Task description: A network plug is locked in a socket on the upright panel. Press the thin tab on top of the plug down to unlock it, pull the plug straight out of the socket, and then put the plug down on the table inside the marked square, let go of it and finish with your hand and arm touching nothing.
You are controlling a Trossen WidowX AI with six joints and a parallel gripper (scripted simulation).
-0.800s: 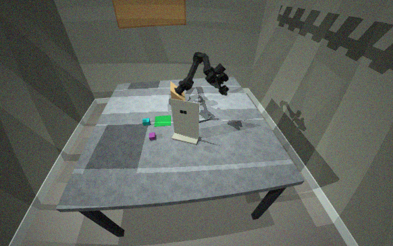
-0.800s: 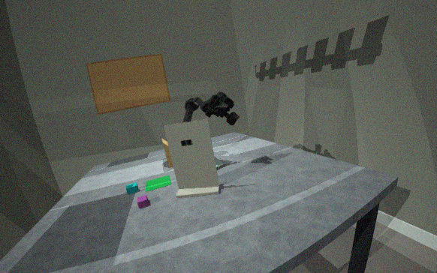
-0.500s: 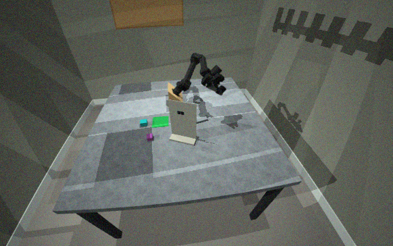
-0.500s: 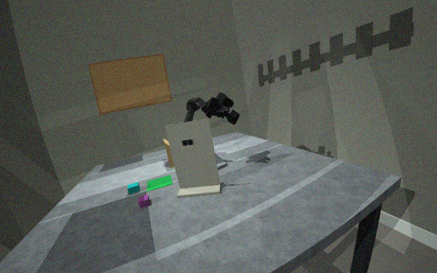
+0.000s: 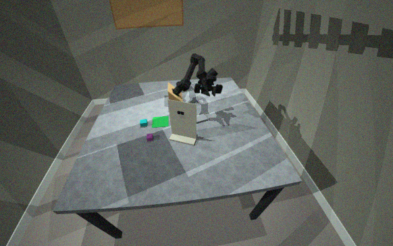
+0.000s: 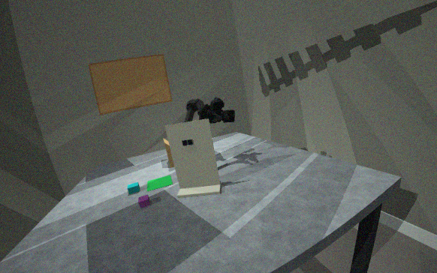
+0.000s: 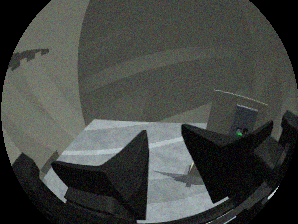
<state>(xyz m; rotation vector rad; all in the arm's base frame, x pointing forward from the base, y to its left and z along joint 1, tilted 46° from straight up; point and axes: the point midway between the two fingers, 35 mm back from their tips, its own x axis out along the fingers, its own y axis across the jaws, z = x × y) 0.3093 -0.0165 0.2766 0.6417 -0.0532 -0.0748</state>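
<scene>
The cream upright panel [image 5: 184, 121] [image 6: 194, 161] [image 7: 222, 112] stands on its foot, its back to the top and exterior views, with two small dark openings high up. In the wrist view its other face is at the right, with a dark grey socket [image 7: 246, 116] and a small green spot low on it. The plug cannot be made out clearly; the right finger partly covers that area. The green marked square [image 5: 161, 121] [image 6: 160, 183] lies on the table left of the panel. My gripper [image 7: 164, 131] is partly open and empty, raised behind and to the right of the panel, apart from it.
A teal block [image 5: 143, 122] [image 6: 134, 187] lies just left of the green square, and a purple block [image 5: 150, 137] [image 6: 143, 201] lies nearer the top and exterior views. An orange board [image 5: 171, 92] [image 6: 168, 151] stands behind the panel, near the arm's base.
</scene>
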